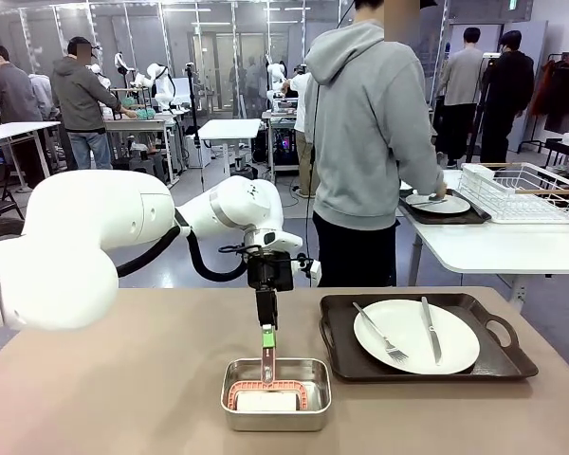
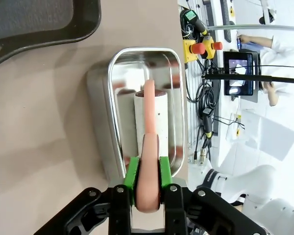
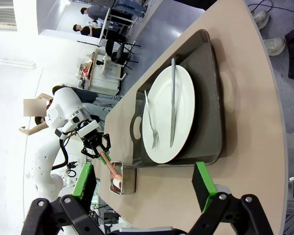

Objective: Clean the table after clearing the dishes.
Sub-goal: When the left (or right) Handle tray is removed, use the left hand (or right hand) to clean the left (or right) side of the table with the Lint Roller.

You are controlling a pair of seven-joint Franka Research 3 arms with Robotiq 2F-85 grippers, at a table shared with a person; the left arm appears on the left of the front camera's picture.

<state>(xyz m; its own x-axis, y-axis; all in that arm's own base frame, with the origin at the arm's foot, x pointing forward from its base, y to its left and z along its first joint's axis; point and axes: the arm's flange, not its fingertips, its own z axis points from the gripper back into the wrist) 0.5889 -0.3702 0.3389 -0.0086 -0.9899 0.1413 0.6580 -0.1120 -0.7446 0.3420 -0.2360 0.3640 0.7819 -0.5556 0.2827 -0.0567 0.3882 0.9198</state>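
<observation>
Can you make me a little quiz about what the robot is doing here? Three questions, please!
1. True or false: the left gripper is shut on the pink handle that sticks out of the pan.
2. What lies on the plate in the tray? A) a spoon B) a fork and a knife C) a cup
3. Fill in: the right gripper is ____ (open or shut).

Key: 1 true; 2 B; 3 open.
</observation>
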